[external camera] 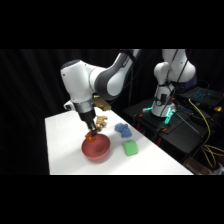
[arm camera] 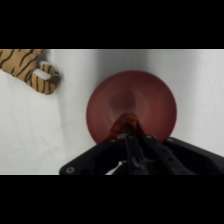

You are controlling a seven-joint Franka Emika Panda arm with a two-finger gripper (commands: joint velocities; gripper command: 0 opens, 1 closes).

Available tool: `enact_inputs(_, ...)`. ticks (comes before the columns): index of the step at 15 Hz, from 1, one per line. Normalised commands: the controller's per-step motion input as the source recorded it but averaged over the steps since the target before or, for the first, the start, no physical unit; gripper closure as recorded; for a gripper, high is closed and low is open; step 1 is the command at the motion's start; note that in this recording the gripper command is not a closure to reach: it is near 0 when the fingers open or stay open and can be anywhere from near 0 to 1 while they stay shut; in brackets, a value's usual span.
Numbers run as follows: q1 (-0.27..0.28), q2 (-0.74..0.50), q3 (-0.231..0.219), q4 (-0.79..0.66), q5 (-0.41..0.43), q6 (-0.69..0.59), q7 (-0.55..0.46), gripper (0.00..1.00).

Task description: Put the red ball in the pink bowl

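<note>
The pink bowl (external camera: 96, 147) sits on the white table (external camera: 65, 150), toward its front. My gripper (external camera: 92, 133) hangs straight over the bowl's far rim, shut on the red ball (external camera: 91, 136). From the wrist camera the ball (arm camera: 125, 123) shows as a small orange-red lump with pale specks, held at the tips of the black linkage above the inside of the bowl (arm camera: 150, 100). The ball is still above the bowl's floor.
A tiger-striped toy (external camera: 101, 121) (arm camera: 31, 70) lies just behind the bowl. To the right of the bowl lie a blue object (external camera: 122, 130) and a green block (external camera: 130, 148). The arm's base (external camera: 165, 95) and yellow cables (external camera: 207, 125) are at the right.
</note>
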Motion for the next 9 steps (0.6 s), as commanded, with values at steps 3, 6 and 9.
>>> enact_inputs(3,-0.08,-0.03,0.064,-0.01,0.119,0.05,-0.18,0.0)
enact_inputs(6,-0.059,-0.07,0.059,0.01,0.094,-0.11,-0.15,0.0)
enact_inputs(9,-0.065,-0.09,0.066,0.04,0.104,-0.17,-0.18,0.0)
